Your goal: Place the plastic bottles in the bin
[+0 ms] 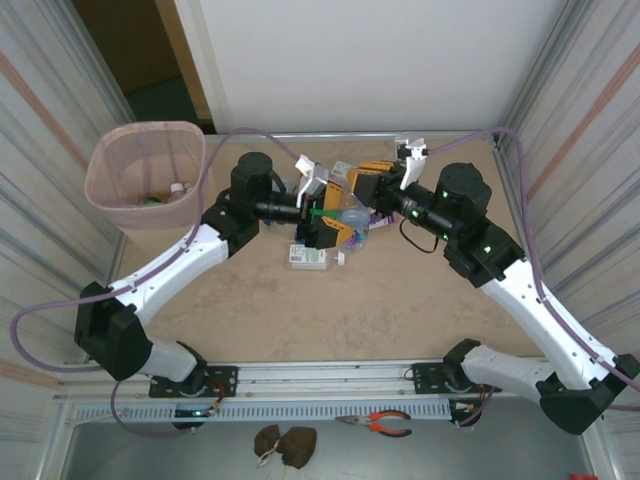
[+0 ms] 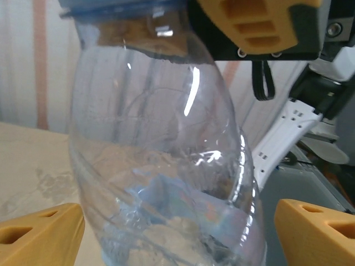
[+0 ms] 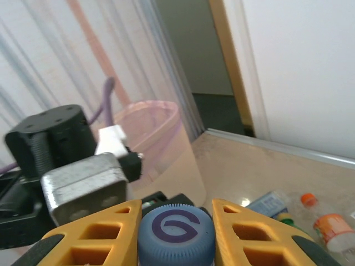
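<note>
Between both grippers: one clear bottle [image 2: 161, 155], mid-handover as I judge it.
My right gripper [image 3: 176, 235] is clamped on its blue cap [image 3: 176, 224]; my left gripper [image 2: 177, 233] stands wide, fingers either side of the body. Next I'd close left, free right, then swing to the bin [image 1: 147, 128], well off to its left.

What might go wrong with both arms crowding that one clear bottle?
The right fingers pinch the clear plastic bottle only by its blue cap; it might swing or slip. The left fingers stand open around its body and could knock it. The pale-pink translucent bin sits far left, so a drop would miss.
</note>
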Robot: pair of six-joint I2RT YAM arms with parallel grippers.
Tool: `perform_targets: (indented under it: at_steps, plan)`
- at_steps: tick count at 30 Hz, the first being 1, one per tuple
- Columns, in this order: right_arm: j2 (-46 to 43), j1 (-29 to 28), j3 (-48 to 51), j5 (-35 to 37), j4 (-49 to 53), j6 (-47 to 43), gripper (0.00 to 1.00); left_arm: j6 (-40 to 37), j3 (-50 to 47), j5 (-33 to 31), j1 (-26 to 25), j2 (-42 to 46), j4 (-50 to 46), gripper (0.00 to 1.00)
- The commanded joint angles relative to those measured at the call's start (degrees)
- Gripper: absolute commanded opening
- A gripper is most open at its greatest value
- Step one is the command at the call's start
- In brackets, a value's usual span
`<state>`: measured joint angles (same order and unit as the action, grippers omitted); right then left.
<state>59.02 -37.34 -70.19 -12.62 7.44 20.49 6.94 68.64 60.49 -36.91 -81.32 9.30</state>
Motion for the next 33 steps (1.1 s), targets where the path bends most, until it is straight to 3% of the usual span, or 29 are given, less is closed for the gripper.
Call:
perform_targets:
  at_steps: [1, 12, 20, 22, 28, 33]
  plan:
    - [-2.04, -0.82, -1.03, -4.17, -3.37, -2.24, 0.27, -1.06, 2.46, 7.42, -0.80, 0.40, 2.65, 0.87]
    - [-4.27, -1.72, -2.09, -8.06, -6.54, -1.89, 0.27, -4.06, 2.96, 12.85, -2.20, 1.51, 3.39, 0.77]
    - [-4.29, -2.38, -2.15, -7.01, -5.97, -2.11, 0.28, -4.98, 3.16, 12.75, -2.39, 1.97, 2.08, 0.63]
    - [-4.36, -2.49, -2.18, -6.04, -5.61, -2.12, 0.33, -5.72, 3.23, 12.09, -2.39, 2.35, 0.96, 0.62]
    - [-5.77, -2.61, -2.18, -2.37, -3.58, -2.81, 0.68, -8.75, 4.11, 9.46, -2.30, 3.34, -3.68, 0.62]
    - [-8.82, -2.64, -1.70, 4.24, -0.16, -4.73, 0.76, -10.53, 5.60, 5.36, -0.71, 4.21, -9.92, 0.62]
